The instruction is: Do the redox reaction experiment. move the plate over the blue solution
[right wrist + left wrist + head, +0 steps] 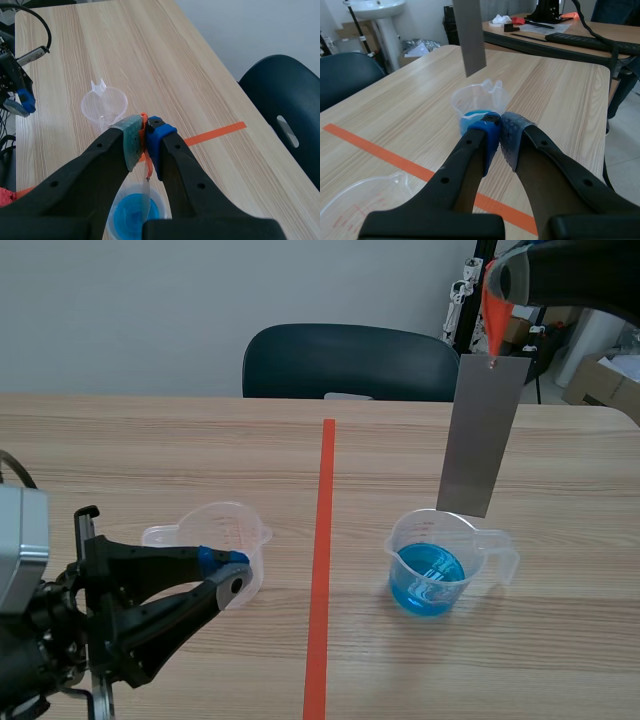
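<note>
**Plate's dangling over the blue cup, left claw moving**

The right gripper (145,135) is up high with its pads pinched tight on a little orange tag (495,318). The grey metal plate (484,435) hangs off that tag, pretty much upright with a slight lean. Its bottom edge sits just above the rim of the clear measuring cup (393,545) that has the blue solution (428,578) in it. From the left wrist cam you can see the plate is well clear of the liquid.

The left gripper (232,575) is low on the other side of the orange-red tape line (323,560). Its fingers are squeezed together on nothing, with the tips right by an empty measuring cup (225,525) that has red markings. I can't tell if they're touching it.

Both cups stand on the wooden table (150,450), and there's a dark chair (350,360) at the far side.
</note>
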`<move>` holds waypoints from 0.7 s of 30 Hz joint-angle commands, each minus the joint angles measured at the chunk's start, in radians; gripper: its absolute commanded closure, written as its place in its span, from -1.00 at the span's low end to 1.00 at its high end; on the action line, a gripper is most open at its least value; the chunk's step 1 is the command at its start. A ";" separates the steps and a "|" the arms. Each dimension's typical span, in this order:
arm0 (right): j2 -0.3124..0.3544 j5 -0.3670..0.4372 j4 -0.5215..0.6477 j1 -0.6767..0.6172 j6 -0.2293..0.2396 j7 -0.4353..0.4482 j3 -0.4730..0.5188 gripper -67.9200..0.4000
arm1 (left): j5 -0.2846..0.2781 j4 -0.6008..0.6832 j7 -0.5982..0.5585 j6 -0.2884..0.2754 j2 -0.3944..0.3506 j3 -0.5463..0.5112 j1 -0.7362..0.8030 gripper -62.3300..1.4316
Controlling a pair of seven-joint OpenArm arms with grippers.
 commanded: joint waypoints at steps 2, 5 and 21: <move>0.019 0.015 0.010 0.028 0.000 0.036 0.022 1.00 | -0.011 0.013 0.006 -0.002 0.034 0.025 -0.019 0.83; 0.019 0.015 0.017 0.028 0.001 0.039 0.024 1.00 | -0.011 0.013 0.043 -0.002 0.066 0.054 -0.045 0.83; 0.019 0.016 0.039 0.028 0.023 0.057 0.035 1.00 | 0.064 0.007 0.200 0.127 0.222 0.130 -0.144 0.83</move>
